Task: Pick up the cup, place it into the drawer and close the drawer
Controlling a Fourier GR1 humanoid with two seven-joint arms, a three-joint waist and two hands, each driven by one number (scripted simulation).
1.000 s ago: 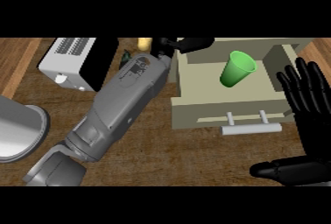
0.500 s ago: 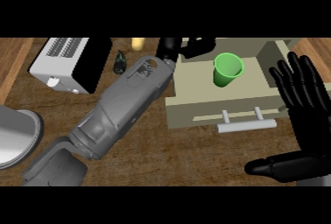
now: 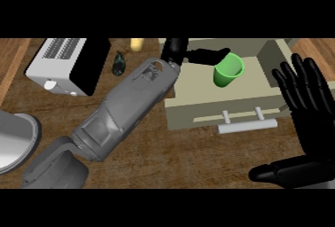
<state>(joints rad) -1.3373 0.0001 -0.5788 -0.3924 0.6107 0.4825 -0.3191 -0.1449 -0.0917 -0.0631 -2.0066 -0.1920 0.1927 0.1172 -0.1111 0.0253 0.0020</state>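
The green cup (image 3: pixel 227 73) stands upright inside the open beige drawer (image 3: pixel 193 91), near its middle. My left forearm crosses the counter diagonally, and my left hand (image 3: pixel 196 53) sits at the drawer's back edge with its fingers stretched toward the cup's rim. Most of the cup's body shows below the fingers. The drawer's front panel with its pale bar handle (image 3: pixel 245 127) faces me. My right hand (image 3: pixel 306 105) stays open and upright beside the drawer's right side, touching neither the cup nor the handle.
A white and black toaster (image 3: pixel 67 65) stands at the back left. Just to its right lie a dark bottle (image 3: pixel 119 63) and a small yellow item (image 3: pixel 136 43). A grey round vessel (image 3: pixel 14 141) sits at the left edge. Wooden counter (image 3: pixel 177 155) lies before the drawer.
The cup has gone from tilted to upright and sits slightly further left in the drawer. My left hand's fingers have stretched right toward its rim. The right hand keeps its place.
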